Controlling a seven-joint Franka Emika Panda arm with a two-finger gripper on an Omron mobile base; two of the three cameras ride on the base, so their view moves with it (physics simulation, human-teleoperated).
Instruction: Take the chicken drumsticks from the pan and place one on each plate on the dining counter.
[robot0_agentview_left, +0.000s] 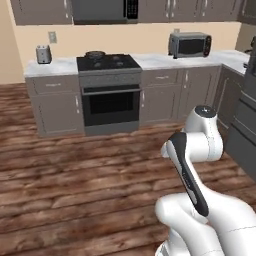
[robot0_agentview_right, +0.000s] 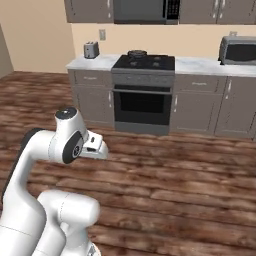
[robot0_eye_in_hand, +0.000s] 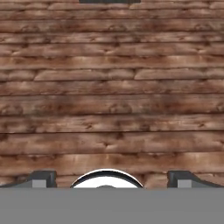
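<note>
across the room, on the far wall, the pan (robot0_agentview_left: 95, 54) sits on the back left burner of the black stove (robot0_agentview_left: 108, 63), well apart from me. it's dark & round w/ a paler rim; too small here to tell what's in it, so i can't see the drumsticks. in the right base view the same pan (robot0_agentview_right: 137, 53) sits at the back of the cooktop, above the oven door (robot0_agentview_right: 142, 107).

my gripper (robot0_eye_in_hand: 112, 179) points down at the wood plank floor (robot0_eye_in_hand: 112, 96), and its two dark fingertips (robot0_eye_in_hand: 41, 178) stand far apart at the bottom of the hand view, jaws spread wide w/ nothing btwn them, nothing held. the floor boards run across that view, brown w/ darker grain.

my arm is folded up close to the base, elbow bent, hand tucked low in front of me, over bare floor & nowhere near the cabinets.

along the wall: grey cabinets (robot0_agentview_left: 55, 107) under a white marble worktop (robot0_agentview_left: 52, 66) either side of the stove. a small silver toaster (robot0_agentview_left: 43, 54) stands on the worktop left of the stove, a toaster oven (robot0_agentview_left: 190, 45) on the worktop to the right. a microwave (robot0_agentview_left: 104, 10) hangs above the stove btwn the upper cabinets. a wall outlet (robot0_agentview_left: 52, 36) sits just above the toaster.
</note>
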